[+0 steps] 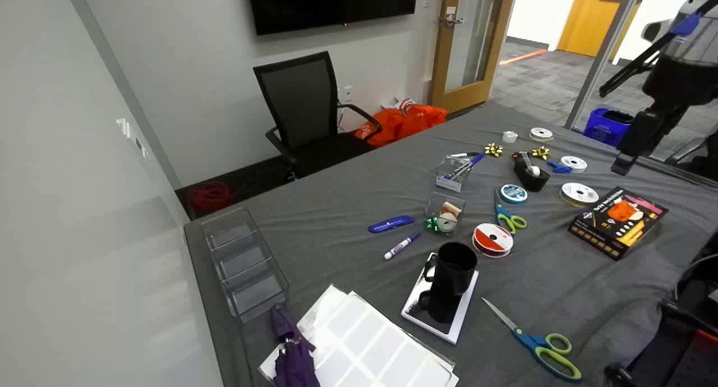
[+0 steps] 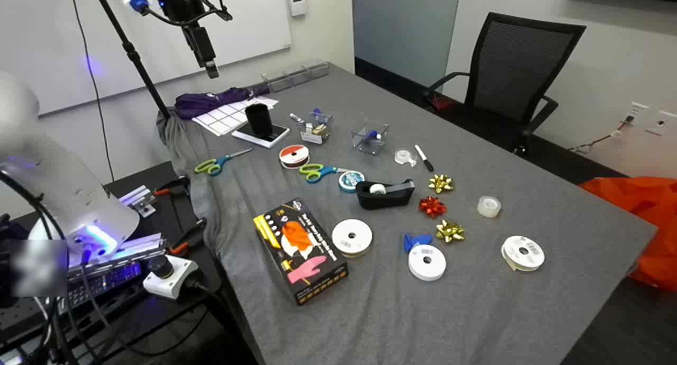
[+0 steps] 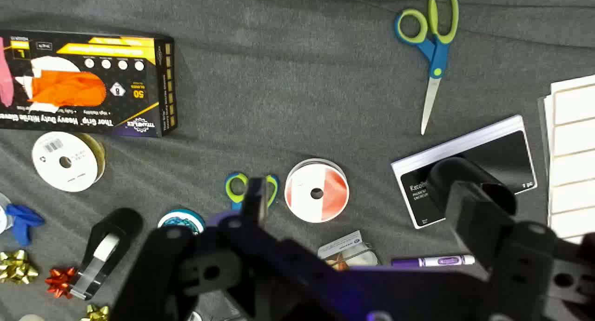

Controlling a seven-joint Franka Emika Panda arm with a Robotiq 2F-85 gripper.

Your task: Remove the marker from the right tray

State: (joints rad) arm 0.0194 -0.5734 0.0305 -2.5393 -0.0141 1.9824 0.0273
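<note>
I have the gripper (image 3: pixel 365 195) well above the table (image 1: pixel 336 199); in the wrist view its fingers (image 3: pixel 479 223) stand wide apart, gripping nothing. Between them in that view, down on the table, I see the red-and-white spool (image 3: pixel 304 190). A mug (image 1: pixel 455 266) stands upright on a flat pack (image 3: pixel 497 151), partly behind one finger in the wrist view. Near the spool sits the roll tray (image 2: pixel 312 138), clear-walled, with a white roll (image 1: pixel 447 222) inside; a purple marker (image 1: pixel 401 247) lies on the table just outside it. Next along is the pen tray (image 1: pixel 449 185), also clear, and there in an exterior view I find the blue marker (image 1: pixel 477 159), leaning inside with one end above the rim. A black marker (image 2: pixel 424 158) lies near that tray, out on the table. Farther off I have scissors (image 3: pixel 438 58), the dispenser (image 2: pixel 378 200), the glove box (image 3: pixel 93 83) and, at the table's edge, a clear rack (image 1: pixel 241 259).
</note>
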